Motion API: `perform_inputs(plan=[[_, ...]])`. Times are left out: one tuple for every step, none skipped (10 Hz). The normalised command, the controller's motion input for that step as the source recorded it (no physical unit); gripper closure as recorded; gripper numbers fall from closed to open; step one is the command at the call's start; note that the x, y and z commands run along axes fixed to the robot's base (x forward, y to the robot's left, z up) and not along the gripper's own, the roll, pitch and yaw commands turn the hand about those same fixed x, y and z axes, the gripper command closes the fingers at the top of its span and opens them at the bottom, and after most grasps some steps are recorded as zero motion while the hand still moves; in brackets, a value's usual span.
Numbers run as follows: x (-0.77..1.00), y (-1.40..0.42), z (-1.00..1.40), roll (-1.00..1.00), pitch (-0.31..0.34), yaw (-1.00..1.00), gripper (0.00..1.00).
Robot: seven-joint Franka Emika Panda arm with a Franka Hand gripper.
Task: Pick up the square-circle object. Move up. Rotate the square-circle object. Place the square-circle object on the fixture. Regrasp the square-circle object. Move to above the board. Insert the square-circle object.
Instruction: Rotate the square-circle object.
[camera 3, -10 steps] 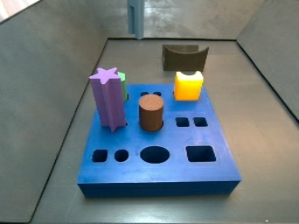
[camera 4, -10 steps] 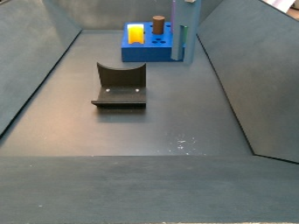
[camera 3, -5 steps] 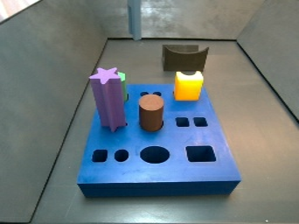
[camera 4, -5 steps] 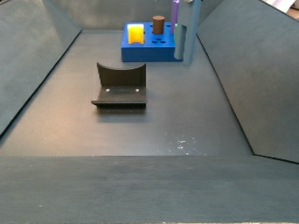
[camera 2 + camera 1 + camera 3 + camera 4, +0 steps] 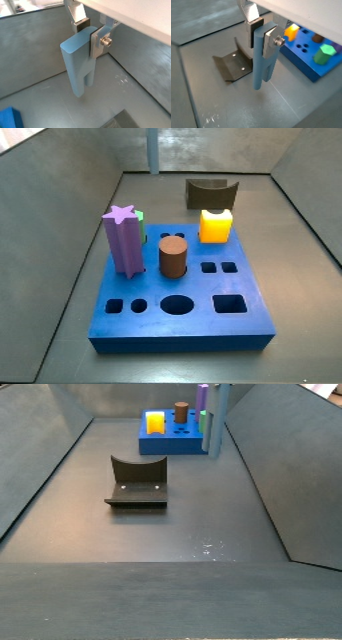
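The square-circle object point(image 5: 261, 70), a long slim grey-blue peg, hangs upright with my gripper point(image 5: 263, 40) shut on its upper end; both wrist views show it point(image 5: 79, 70) between the silver fingers point(image 5: 101, 41). Its lower end is in the air above the floor, between the dark fixture point(image 5: 234, 67) and the blue board point(image 5: 308, 55). In both side views only the peg shows, as a grey strip at the top edge point(image 5: 152, 150) point(image 5: 218, 419); the gripper itself is out of frame there. The fixture point(image 5: 136, 482) stands on the floor with nothing on it. The board point(image 5: 181, 323) has several free holes.
On the board stand a purple star peg point(image 5: 124, 243), a brown cylinder point(image 5: 173, 258), a yellow block point(image 5: 217, 225) and a green piece point(image 5: 326, 52). Grey walls point(image 5: 274, 474) slope up around the floor.
In a side view the held peg has turned slightly, uncovering the purple star peg behind it. The grip is unchanged.
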Motion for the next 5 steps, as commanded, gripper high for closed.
perform_inputs(plan=[[0.00, 0.01, 0.00, -0.17, 0.019, -0.81, 1.00], [0.00, 0.01, 0.01, -0.17, 0.017, -0.51, 1.00], [0.00, 0.01, 0.01, -0.17, 0.016, -0.39, 1.00], [0.00, 0.01, 0.01, -0.17, 0.015, -0.23, 1.00], [0.00, 0.00, -1.00, -0.17, 0.015, -0.16, 1.00]])
